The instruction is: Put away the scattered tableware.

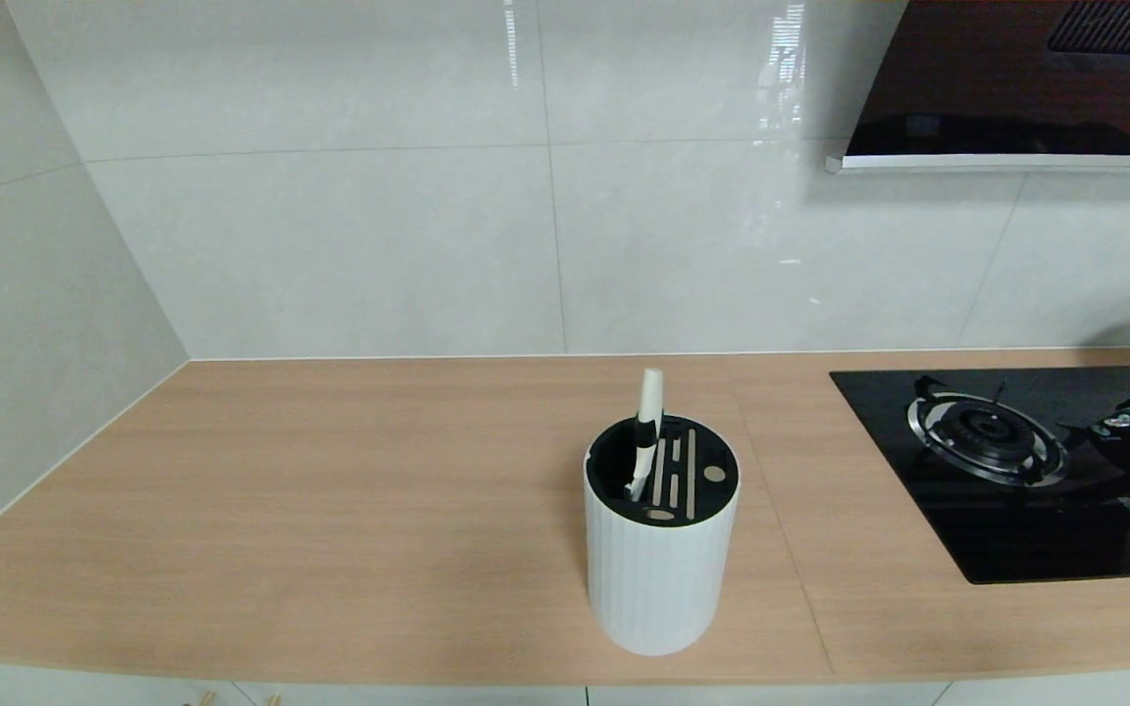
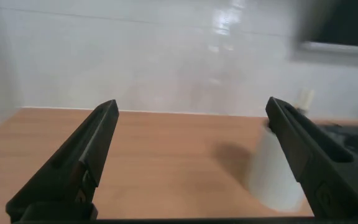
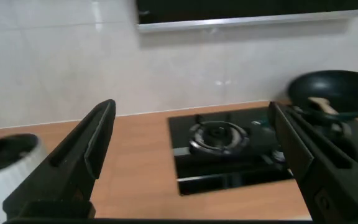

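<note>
Above the tabletop [image 1: 330,490], your left pincer [image 2: 191,106] and right pincer [image 3: 191,107] gape wide, empty; a white-handled utensil [image 1: 647,412] stands in the knife holder [image 1: 660,569].

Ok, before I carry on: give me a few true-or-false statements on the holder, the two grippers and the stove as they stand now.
1. The white holder stands upright on the wooden counter. True.
2. The holder is empty. False: one white-handled utensil stands in it.
3. The left gripper is shut on a spoon. False: it is open and holds nothing.
4. The right gripper is open. True.
5. The holder sits on the stove. False: it is on the counter, to the stove's left.
</note>
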You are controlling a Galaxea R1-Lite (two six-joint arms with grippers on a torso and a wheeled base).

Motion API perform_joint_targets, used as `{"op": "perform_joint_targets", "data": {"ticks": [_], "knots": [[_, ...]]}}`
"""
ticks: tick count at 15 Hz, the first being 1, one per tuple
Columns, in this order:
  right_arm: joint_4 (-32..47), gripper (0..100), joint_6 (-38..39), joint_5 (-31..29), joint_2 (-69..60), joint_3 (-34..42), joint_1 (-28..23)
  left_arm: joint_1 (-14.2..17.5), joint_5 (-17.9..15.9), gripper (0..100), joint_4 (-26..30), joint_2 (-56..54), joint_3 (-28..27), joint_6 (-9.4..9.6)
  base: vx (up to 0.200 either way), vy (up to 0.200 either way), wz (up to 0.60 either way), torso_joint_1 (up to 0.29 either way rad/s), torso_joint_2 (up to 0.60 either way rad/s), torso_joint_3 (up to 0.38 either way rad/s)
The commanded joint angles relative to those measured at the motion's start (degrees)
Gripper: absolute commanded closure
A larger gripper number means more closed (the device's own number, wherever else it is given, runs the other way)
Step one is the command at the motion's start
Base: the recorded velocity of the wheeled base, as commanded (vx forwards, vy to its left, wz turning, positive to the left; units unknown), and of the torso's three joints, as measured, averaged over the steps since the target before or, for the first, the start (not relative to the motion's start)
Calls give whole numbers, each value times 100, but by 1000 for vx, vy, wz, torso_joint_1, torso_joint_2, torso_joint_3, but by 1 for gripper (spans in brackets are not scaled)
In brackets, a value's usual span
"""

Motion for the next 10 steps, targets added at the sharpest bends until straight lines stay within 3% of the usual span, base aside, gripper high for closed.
{"op": "perform_joint_targets", "data": {"ticks": [1, 2, 3, 4, 5, 6, 7, 10], "knots": [[42, 0, 7, -228, -550, 454, -294, 243, 383, 0, -272, -388, 744, 242, 0, 0, 0, 0, 0, 0], [34, 0, -10, -316, -550, 762, -294, 243, 787, 0, -483, -388, 1245, 418, 0, 0, 0, 0, 0, 0], [-46, 0, -46, -333, -558, 1166, -285, 243, 1042, 0, -509, -388, 1491, 814, 0, 0, 0, 0, 0, 0], [-353, 0, -151, -316, -717, 1649, -241, 243, 1569, 0, -201, -388, 1491, 840, 0, 0, 0, 0, 0, 0], [-503, 0, -160, -298, -805, 1904, -197, 243, 1868, 0, 97, -388, 1491, 796, 0, 0, 0, 0, 0, 0], [-230, 0, -72, -289, -805, 1895, -197, 243, 1842, 0, 704, -388, 1473, 778, 0, 0, 0, 0, 0, 0], [-125, 0, -2, -281, -805, 1895, -197, 243, 1701, 0, 704, -388, 1456, 743, 0, 0, 0, 0, 0, 0], [157, 0, 16, -140, -796, 1895, -180, 243, 163, 0, 765, -388, 1491, 638, 0, 0, 0, 0, 0, 0]]}}
